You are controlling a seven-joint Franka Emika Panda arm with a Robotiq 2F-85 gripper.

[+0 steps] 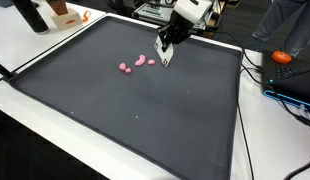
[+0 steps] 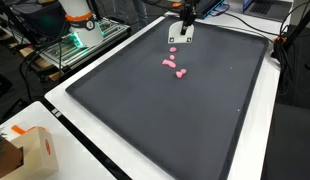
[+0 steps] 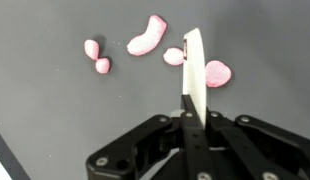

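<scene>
Claw state: the gripper (image 3: 192,122) is pressed together on a thin white card (image 3: 194,70). In the wrist view we see the fingers meet on its two flat faces, and the card stands on edge, reaching out past the tips. We judge that the flat-face pinch keeps so thin a sheet stiff and straight; gripped by its edges it would likely bow.

The dark mat (image 1: 115,110) lies under the card, whose lower end hangs well above the surface.

Pink pieces (image 1: 136,64), placed from the card in the wrist view:
- round piece (image 3: 218,73): just beside the card, to its right
- small piece (image 3: 174,56): just beside the card, to its left
- curved piece (image 3: 147,37): further left
- pair of small lumps (image 3: 102,66): well left of the card

The card thus hangs over the scatter — one piece on one face, the rest on the other. Both exterior views agree, with the pieces (image 2: 175,66) lying near the card's foot.
</scene>
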